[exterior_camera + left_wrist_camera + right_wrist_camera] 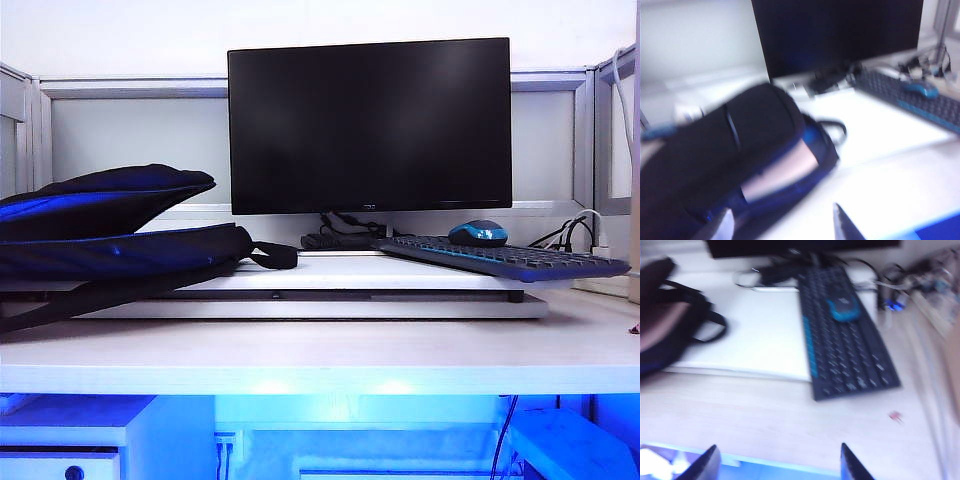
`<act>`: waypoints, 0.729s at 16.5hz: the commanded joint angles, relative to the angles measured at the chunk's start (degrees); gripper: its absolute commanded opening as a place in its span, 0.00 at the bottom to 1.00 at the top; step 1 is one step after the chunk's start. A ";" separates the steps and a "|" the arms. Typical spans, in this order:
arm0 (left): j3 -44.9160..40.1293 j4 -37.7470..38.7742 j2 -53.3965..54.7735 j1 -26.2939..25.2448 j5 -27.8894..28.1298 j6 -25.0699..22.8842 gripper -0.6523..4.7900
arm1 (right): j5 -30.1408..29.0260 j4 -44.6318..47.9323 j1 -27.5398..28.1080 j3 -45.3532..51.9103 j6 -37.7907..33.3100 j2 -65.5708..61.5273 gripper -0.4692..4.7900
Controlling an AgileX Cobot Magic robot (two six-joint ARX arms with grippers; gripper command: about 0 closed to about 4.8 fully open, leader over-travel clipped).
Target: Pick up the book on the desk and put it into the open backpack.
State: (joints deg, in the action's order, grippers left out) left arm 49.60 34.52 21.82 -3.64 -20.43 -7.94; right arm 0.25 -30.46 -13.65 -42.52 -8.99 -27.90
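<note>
Pink book (782,170) lengthwise inside backpack (725,155)

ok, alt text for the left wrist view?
Blurred shot: an open black backpack lies on a white desk with a pale pink book showing inside its mouth. Behind stand a dark monitor and a keyboard.

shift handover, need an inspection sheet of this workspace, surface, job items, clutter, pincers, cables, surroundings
surface: white desk, bare in front; white riser slab on it
job's things: black backpack lies at exterior left, mouth open; pink book shows inside it
clutter: keyboard with blue mouse on top, monitor behind
grippers: left pincer open, both fingertips visible; right pincer open, empty, above the desk's front edge
cables: bundle at monitor base, more at exterior right
surroundings: grey partition panels
</note>
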 commanded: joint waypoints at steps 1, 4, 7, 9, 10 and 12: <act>-6.19 -4.44 -5.95 -0.02 -0.28 3.13 0.61 | -0.46 2.89 3.89 2.64 0.77 2.16 0.67; -14.40 -5.46 -16.00 -0.02 0.37 6.56 0.53 | -5.75 4.87 12.55 8.13 1.70 6.45 0.66; -17.35 -5.35 -19.04 -0.07 1.33 6.97 0.53 | -6.60 4.96 15.91 12.79 0.92 10.58 0.66; -18.32 -4.79 -19.98 -0.07 3.61 6.93 0.53 | -7.04 4.94 16.98 15.76 -0.61 14.16 0.60; -18.99 -4.57 -20.61 -0.07 3.89 6.95 0.53 | -7.04 4.83 16.96 17.55 -0.98 16.83 0.58; -20.92 -4.42 -21.57 -0.07 3.91 7.26 0.53 | -6.21 4.92 16.96 19.58 -2.56 21.59 0.56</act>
State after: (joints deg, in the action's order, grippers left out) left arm 29.21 30.37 0.23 -3.66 -16.69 -1.34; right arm -6.66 -26.65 3.33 -22.98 -10.55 -7.35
